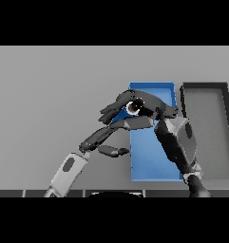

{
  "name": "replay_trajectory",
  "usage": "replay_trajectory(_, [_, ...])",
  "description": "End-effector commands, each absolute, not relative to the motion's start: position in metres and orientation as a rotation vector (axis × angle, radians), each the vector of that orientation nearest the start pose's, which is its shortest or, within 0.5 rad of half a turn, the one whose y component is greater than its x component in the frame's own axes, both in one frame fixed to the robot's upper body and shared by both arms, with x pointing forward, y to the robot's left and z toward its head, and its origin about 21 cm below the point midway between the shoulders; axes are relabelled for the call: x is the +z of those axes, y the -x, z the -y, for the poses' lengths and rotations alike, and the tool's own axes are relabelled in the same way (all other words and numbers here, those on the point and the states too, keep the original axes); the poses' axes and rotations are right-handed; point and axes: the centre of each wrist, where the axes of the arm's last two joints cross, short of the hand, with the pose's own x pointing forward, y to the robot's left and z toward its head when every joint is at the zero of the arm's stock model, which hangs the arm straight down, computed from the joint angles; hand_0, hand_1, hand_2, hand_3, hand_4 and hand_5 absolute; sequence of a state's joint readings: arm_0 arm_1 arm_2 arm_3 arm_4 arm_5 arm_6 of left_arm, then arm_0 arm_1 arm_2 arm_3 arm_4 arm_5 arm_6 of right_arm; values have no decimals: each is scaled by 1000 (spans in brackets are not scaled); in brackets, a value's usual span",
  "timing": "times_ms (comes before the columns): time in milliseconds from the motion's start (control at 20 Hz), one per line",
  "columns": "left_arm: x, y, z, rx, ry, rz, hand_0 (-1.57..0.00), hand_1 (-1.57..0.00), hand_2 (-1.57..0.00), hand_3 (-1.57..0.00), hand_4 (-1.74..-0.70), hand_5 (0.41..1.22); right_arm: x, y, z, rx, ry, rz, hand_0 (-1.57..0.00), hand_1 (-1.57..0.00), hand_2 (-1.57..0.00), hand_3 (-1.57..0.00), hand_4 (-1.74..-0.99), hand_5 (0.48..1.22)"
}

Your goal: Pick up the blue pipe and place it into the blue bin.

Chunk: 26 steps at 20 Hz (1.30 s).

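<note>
Right hand [147, 107] curls around the blue pipe [133, 107] above the blue bin [151, 156].

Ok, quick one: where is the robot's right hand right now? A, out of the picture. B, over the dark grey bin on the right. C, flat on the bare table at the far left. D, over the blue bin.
D: the right hand hangs over the upper end of the blue bin, its fingers curled, while the dark grey bin beside it has no hand above it.
</note>
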<state>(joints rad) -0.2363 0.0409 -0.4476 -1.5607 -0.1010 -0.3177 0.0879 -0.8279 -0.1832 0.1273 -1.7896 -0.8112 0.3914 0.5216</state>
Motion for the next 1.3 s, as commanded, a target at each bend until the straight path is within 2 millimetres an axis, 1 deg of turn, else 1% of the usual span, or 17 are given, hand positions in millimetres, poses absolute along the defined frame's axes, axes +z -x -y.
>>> replay_trajectory(0, [47, -268, -105, -867, 456, 1562, -3, -3, -3, -3, -906, 437, 285, -310, 132, 875, -1065, 1778, -1571, -1571, -1571, -1571, -1741, 1221])
replay_trajectory(150, [47, -270, -105, -873, 440, 1540, -1, -1, -1, -1, -902, 432, 318, -329, 151, 727, -926, 1911, -1571, -1571, -1571, -1571, -1741, 1221])
replay_trajectory(250, [47, -268, -107, -884, 434, 1543, 0, 0, 0, 0, -892, 428, 333, -346, 166, 658, -817, 1937, -1571, -1571, -1571, -1571, -1741, 1221])
replay_trajectory(300, [48, -269, -112, -881, 438, 1553, 0, 0, 0, 0, -890, 425, 336, -354, 173, 617, -773, 1931, -1571, -1571, -1571, -1571, -1741, 1221])
replay_trajectory(400, [50, -271, -107, -878, 430, 1546, 0, 0, 0, 0, -890, 415, 330, -372, 193, 552, -684, 1916, -1571, -1571, -1571, -1571, -1741, 1221])
replay_trajectory(500, [46, -265, -106, -889, 439, 1560, 1, 1, 1, 1, -882, 411, 316, -385, 212, 525, -576, 1886, -1571, -1571, -1571, -1571, -1741, 1221])
replay_trajectory(550, [50, -267, -108, -895, 425, 1573, 1, 1, 1, 1, -877, 412, 310, -392, 223, 503, -542, 1868, -1571, -1571, -1571, -1571, -1741, 1221])
replay_trajectory(600, [47, -267, -111, -895, 410, 1561, 1, 1, 1, 1, -874, 413, 303, -395, 235, 478, -524, 1838, -1571, -1571, -1571, -1571, -1741, 1221])
replay_trajectory(650, [48, -266, -113, -895, 413, 1566, 1, 1, 1, 1, -871, 415, 289, -399, 240, 441, -504, 1810, -1571, -1571, -1571, -1571, -1741, 1221])
replay_trajectory(750, [48, -267, -111, -897, 413, 1553, 1, 1, 1, 1, -867, 419, 262, -396, 252, 406, -482, 1745, -1571, -1571, -1571, -1571, -1741, 1221])
replay_trajectory(850, [46, -267, -109, -896, 419, 1550, 1, 1, 1, 1, -866, 420, 241, -392, 261, 390, -439, 1681, -1571, -1571, -1571, -1571, -1741, 1221])
replay_trajectory(900, [41, -263, -111, -888, 424, 1550, 1, 1, 1, 1, -870, 421, 228, -388, 266, 372, -413, 1655, -1571, -1571, -1571, -1571, -1741, 1221])
replay_trajectory(950, [46, -264, -109, -876, 434, 1556, 1, 1, 1, 1, -875, 422, 219, -386, 267, 373, -403, 1624, -1571, -1571, -1571, -1571, -1741, 1221])
replay_trajectory(1050, [44, -264, -110, -872, 427, 1551, 1, 1, 1, 1, -878, 423, 196, -376, 277, 324, -366, 1550, -1571, -1571, -1571, -1571, -1741, 1221])
replay_trajectory(1100, [42, -261, -110, -871, 436, 1552, 1, 1, 1, 1, -879, 425, 187, -370, 278, 310, -355, 1509, -1571, -1571, -1571, -1571, -1741, 1221])
replay_trajectory(1200, [44, -264, -112, -878, 423, 1544, 1, 1, 1, 1, -880, 428, 175, -361, 280, 285, -301, 1444, -1571, -1571, -1571, -1571, -1741, 1221])
replay_trajectory(1250, [41, -259, -108, -875, 432, 1540, 1, 1, 1, 1, -882, 427, 169, -355, 281, 272, -272, 1409, -1571, -1571, -1571, -1571, -1741, 1221])
